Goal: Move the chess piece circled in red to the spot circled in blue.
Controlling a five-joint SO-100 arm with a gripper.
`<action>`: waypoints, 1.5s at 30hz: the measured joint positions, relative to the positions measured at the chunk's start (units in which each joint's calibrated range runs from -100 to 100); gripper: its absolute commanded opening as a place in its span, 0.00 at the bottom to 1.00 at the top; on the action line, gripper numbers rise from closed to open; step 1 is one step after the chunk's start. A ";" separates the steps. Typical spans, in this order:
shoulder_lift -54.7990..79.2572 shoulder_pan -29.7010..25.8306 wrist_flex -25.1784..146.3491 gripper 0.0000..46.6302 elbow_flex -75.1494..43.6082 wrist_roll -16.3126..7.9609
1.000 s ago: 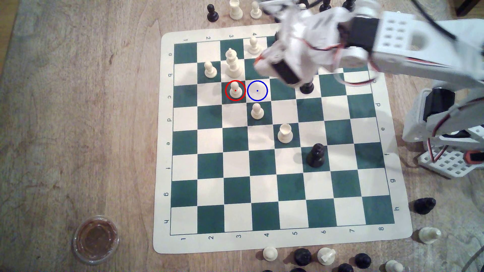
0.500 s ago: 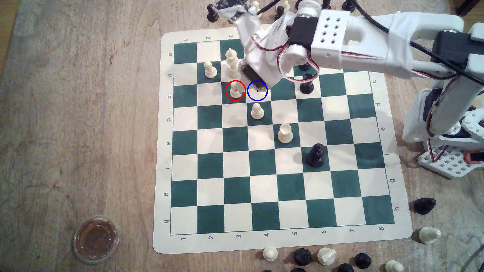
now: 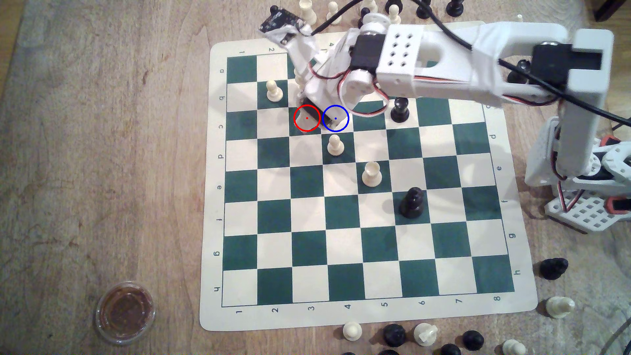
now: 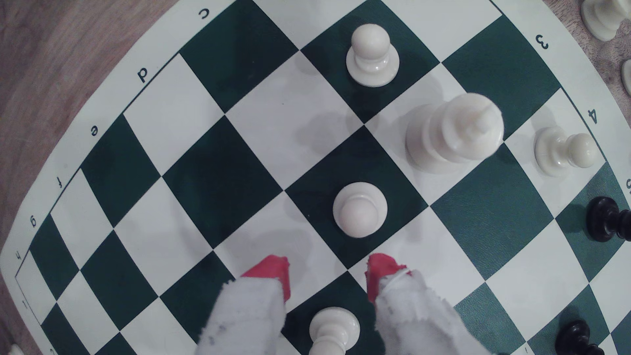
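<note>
Here, over the upper-left part of the chessboard [image 3: 211,204] as the exterior view shows it, with the gripper [image 4: 327,273] spread partway and clasping nothing. Through the wrist view, just ahead of the two red fingertips [image 4: 269,273] and apart from both: the chess piece [image 4: 359,210], upright in the middle of its dark green square, touched by nothing. In the exterior view, hidden under the wrist inside the red ring.

Sharing an edge with that square: the spot [image 3: 343,126], a cream square under the blue ring, bare of pieces, partly covered by the gripper's body.

Tight on several sides. In the gap between the fingers, another cream pawn [image 4: 334,329], on the dark square edging the spot. On the cream square next to the chess piece, the tall cream king [image 4: 454,133]. Diagonally off, one more pawn [image 4: 372,54]. Open squares toward the rows lettered d and e. Farther out, near the board's numbered edge, a fourth cream pawn [image 4: 563,150] and a black piece [image 4: 607,222].

Off the mat, on the wooden table [image 3: 102,170], loose pieces along the edges and a lidded cup [image 3: 125,312].
</note>
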 measured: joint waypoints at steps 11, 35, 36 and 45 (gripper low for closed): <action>4.78 0.66 2.47 0.27 -2.44 1.81; 5.87 1.70 -4.94 0.23 -2.44 1.81; 5.87 1.70 -4.94 0.23 -2.44 1.81; 6.79 1.70 -4.94 0.10 -2.44 1.81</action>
